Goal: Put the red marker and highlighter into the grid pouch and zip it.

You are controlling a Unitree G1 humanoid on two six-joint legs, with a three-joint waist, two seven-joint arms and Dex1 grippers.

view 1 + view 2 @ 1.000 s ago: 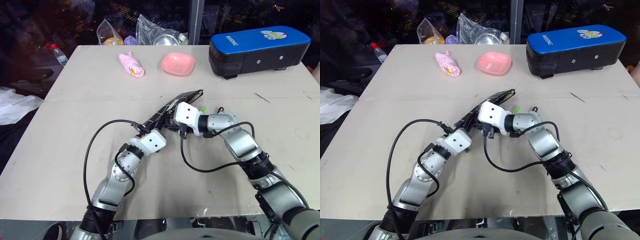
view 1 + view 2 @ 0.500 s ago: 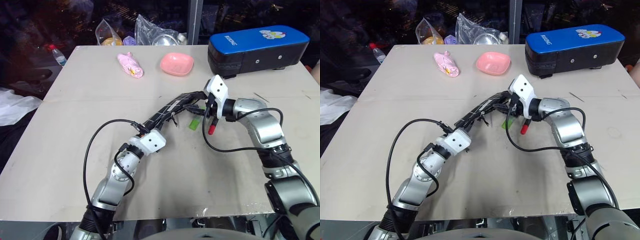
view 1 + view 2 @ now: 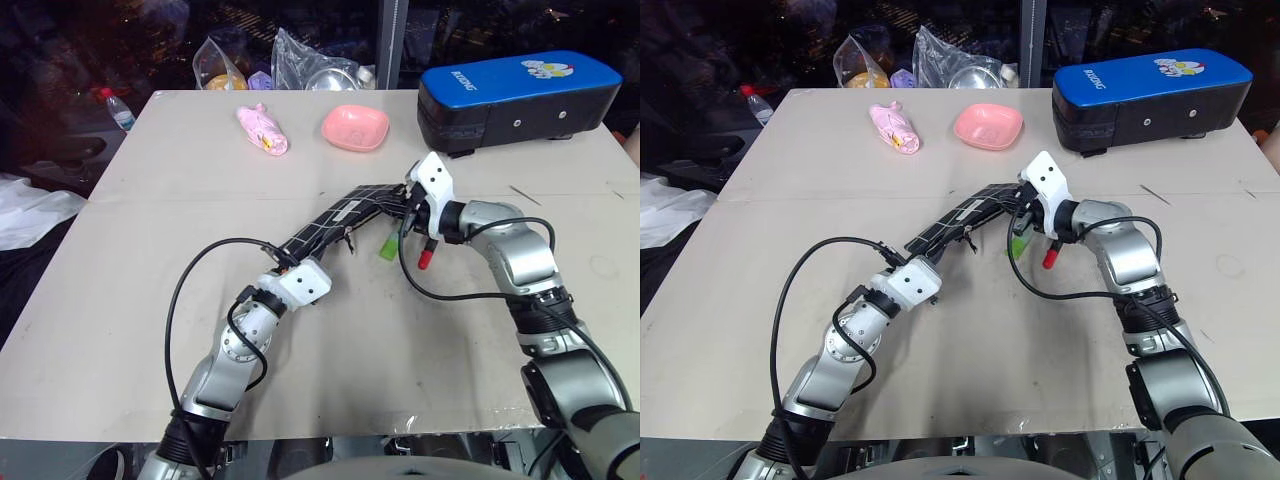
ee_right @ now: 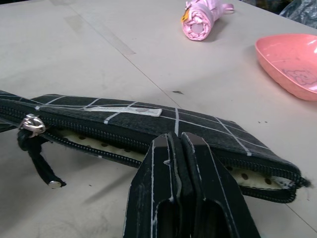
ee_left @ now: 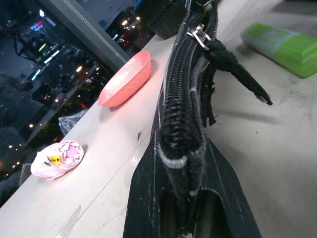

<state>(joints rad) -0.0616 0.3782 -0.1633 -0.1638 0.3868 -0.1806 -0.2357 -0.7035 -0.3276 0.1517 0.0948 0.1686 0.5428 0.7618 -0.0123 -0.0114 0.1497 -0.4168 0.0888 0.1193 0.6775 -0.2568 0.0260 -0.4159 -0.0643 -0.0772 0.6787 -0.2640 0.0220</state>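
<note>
On the beige table (image 3: 150, 330), dark clutter behind.

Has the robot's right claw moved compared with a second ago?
Yes. The right gripper has swung away from the left gripper, toward the blue-topped case, and now sits at the grid pouch's far end.

The grid pouch (image 3: 345, 215) lies in the middle of the table (image 3: 130, 300). The highlighter (image 3: 388, 246) and the red marker (image 3: 424, 258) lie to its right. Behind it are a bowl (image 3: 355, 127) and a case (image 3: 515, 95).
</note>
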